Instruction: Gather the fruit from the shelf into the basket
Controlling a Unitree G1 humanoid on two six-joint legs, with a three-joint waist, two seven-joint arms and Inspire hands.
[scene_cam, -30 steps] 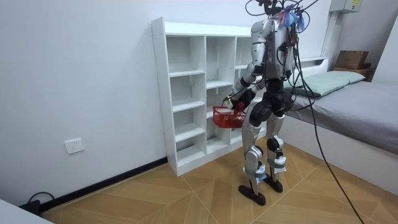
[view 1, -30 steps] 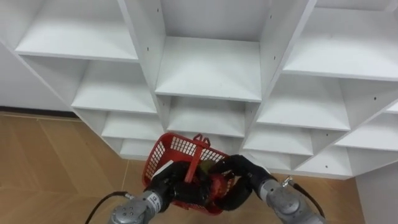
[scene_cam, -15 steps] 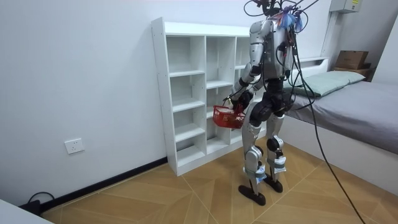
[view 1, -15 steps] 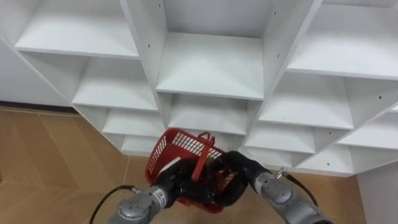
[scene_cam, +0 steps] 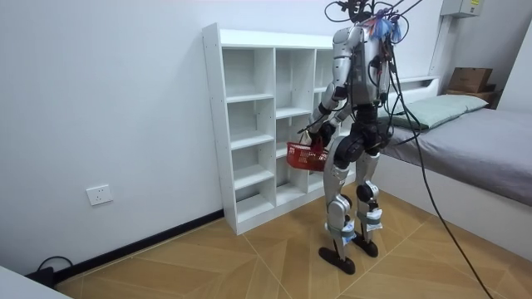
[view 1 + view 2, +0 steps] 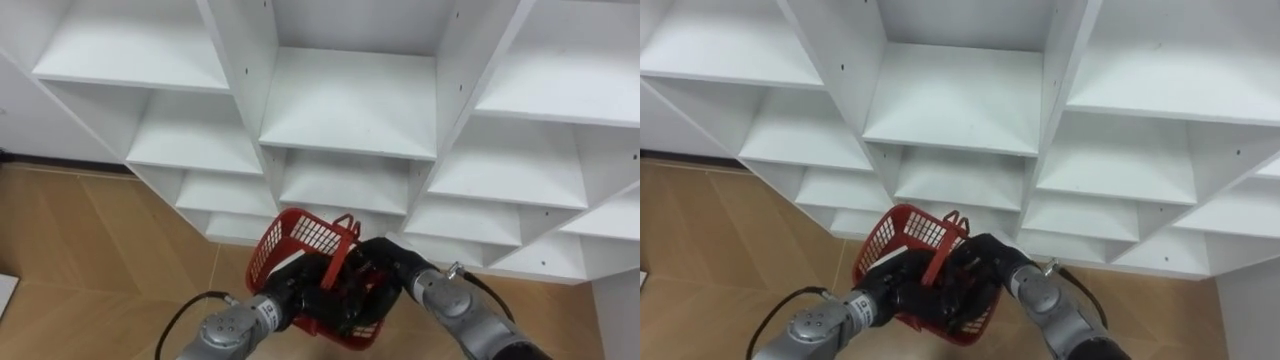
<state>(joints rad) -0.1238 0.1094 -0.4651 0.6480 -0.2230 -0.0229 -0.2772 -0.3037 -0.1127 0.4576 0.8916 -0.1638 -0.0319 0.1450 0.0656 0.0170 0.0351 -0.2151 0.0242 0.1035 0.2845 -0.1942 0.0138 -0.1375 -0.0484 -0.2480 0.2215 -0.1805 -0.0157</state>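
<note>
I hold a red mesh basket (image 6: 300,237) low in front of me, its handle (image 6: 345,240) standing up. My left hand (image 6: 290,292) comes in from the lower left with its fingers curled around the basket's handle. My right hand (image 6: 392,262) reaches over the right rim into the basket, where the red mesh hides what lies under it. I cannot make out any fruit. In the room view I stand upright, facing the white closet (image 5: 249,124), with the basket (image 5: 306,156) at hip height.
The closet's open compartments (image 6: 345,100) rise just beyond the basket, with upright dividers (image 6: 245,70) between them. Wooden floor (image 6: 90,250) lies at the lower left. A bed (image 5: 474,141) stands behind me, at the room view's right.
The eye view has shifted slightly. My right hand still reaches over the rim into the basket. The basket stays in my left hand, at about the same height in the room view.
</note>
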